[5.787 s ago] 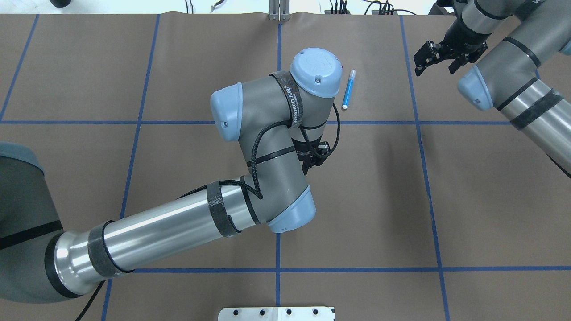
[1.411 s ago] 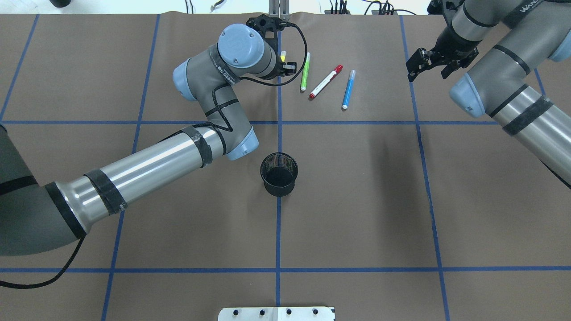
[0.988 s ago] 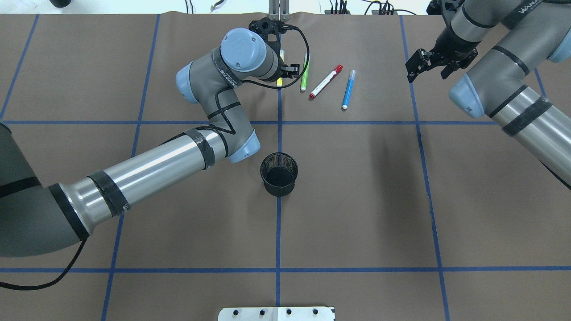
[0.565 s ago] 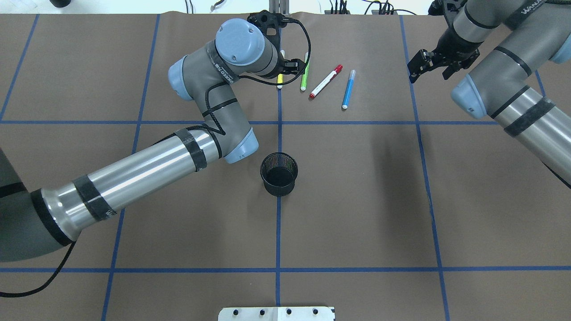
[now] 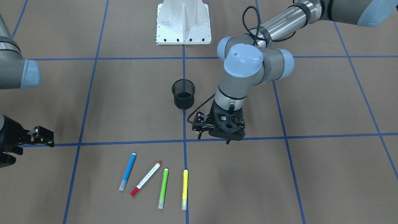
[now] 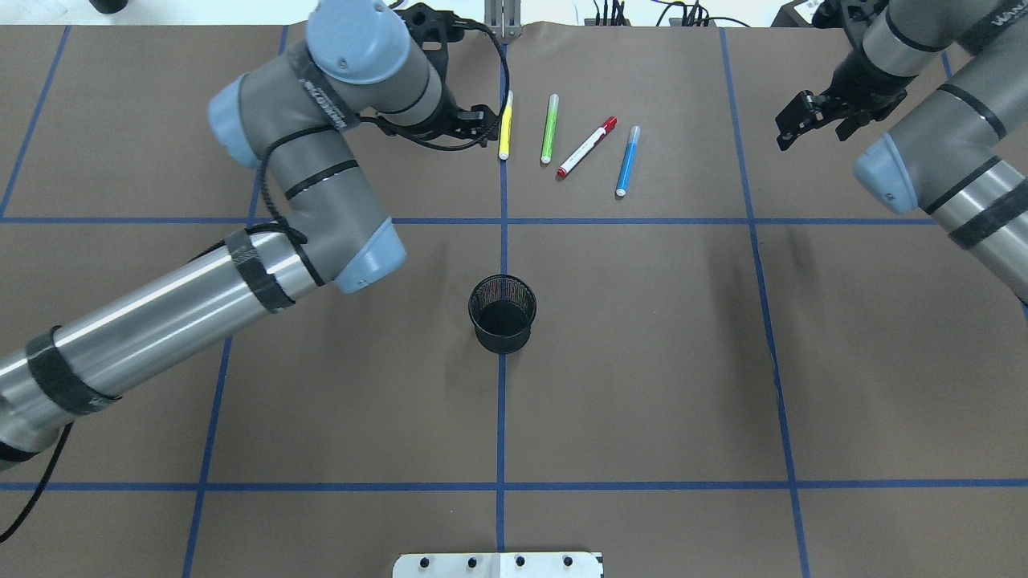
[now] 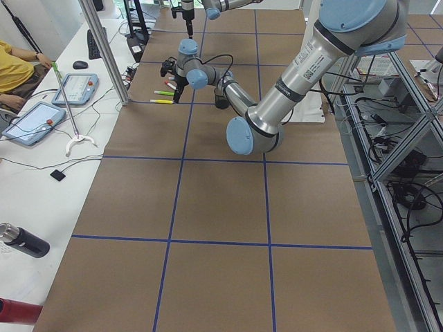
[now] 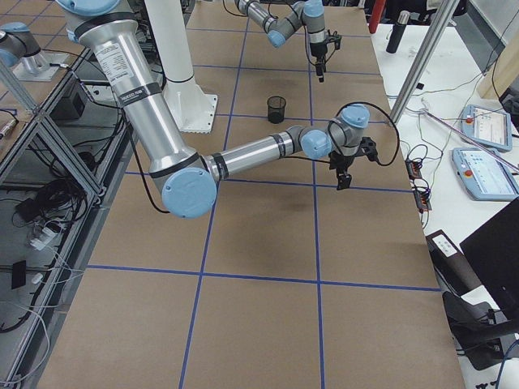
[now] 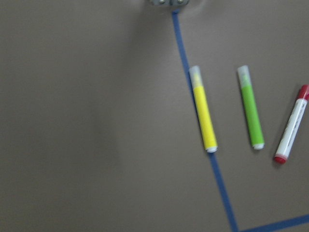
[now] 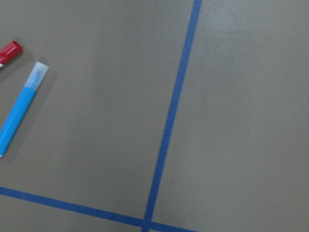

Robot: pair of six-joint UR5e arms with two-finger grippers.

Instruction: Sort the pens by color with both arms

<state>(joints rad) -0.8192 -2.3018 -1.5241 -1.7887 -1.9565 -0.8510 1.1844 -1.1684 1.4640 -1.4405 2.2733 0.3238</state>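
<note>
Logged left gripper (image 5: 226,137) drawn off toward the robot's left since the prior overhead reading, no longer above the yellow pen (image 6: 505,125); logged right gripper (image 6: 809,141) shifted a little farther toward the robot's right. Nearest the robot, noted white base pedestal (image 6: 498,564) at the edge of the table (image 6: 642,361), brown-covered and gridded with blue tape lines (image 6: 503,417). Farther out, found black mesh cup (image 6: 503,314) standing upright on the centre line. Beyond the cup, found all four pens lying flat in a loose row, none touching another: yellow pen along the centre line and overlapping it, green pen (image 6: 549,128) just beside it on the robot's right, red-capped white pen (image 6: 587,148) next and tilted, blue pen (image 6: 627,160) last. Recorded left gripper near the yellow pen on its left side, above the table, holding no pen, its fingers spread wide. Recorded right gripper well apart from the blue pen, at the far right, above the table, fingers (image 6: 795,122) spread wide and grasping nothing. Past the table's far edge, noted a person's yellow sleeve (image 7: 12,69) at a white side bench (image 7: 41,173) bearing two tablets (image 7: 76,86).
</note>
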